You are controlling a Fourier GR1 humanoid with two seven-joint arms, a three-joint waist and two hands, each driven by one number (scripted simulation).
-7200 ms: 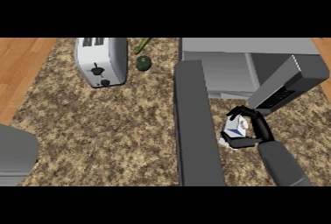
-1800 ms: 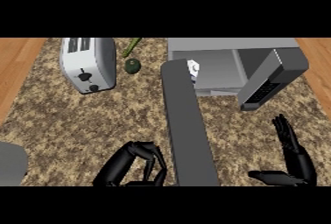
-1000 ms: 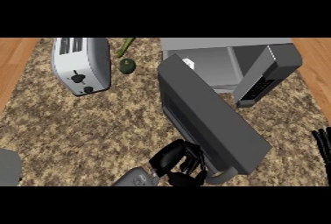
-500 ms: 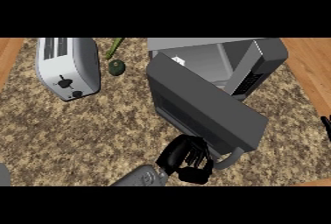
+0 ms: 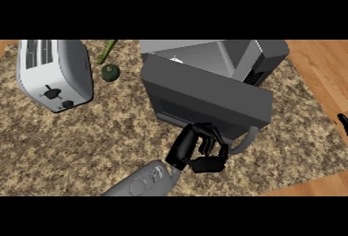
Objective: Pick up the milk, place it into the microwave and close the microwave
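The grey microwave [image 5: 262, 55] stands at the back right with its door [image 5: 204, 99] swung most of the way across the opening. In the narrow gap left above the door, a small white bit of the milk [image 5: 176, 59] shows inside the cavity. My left hand [image 5: 195, 148] rests against the door's lower front edge, next to the curved grey handle [image 5: 243, 144], with loosely bent fingers that hold nothing. Only a black sliver of my right hand [image 5: 343, 122] shows at the right edge.
A silver toaster [image 5: 53, 73] stands at the back left. A dark green avocado [image 5: 110, 72] and a green stalk [image 5: 107, 50] lie between it and the microwave. Wooden floor [image 5: 319, 73] shows beyond the speckled counter's right edge.
My left hand has pushed the door further towards the microwave and the gap has narrowed. The milk, earlier plainly seen in my right hand, is now nearly hidden. The view has shifted right.
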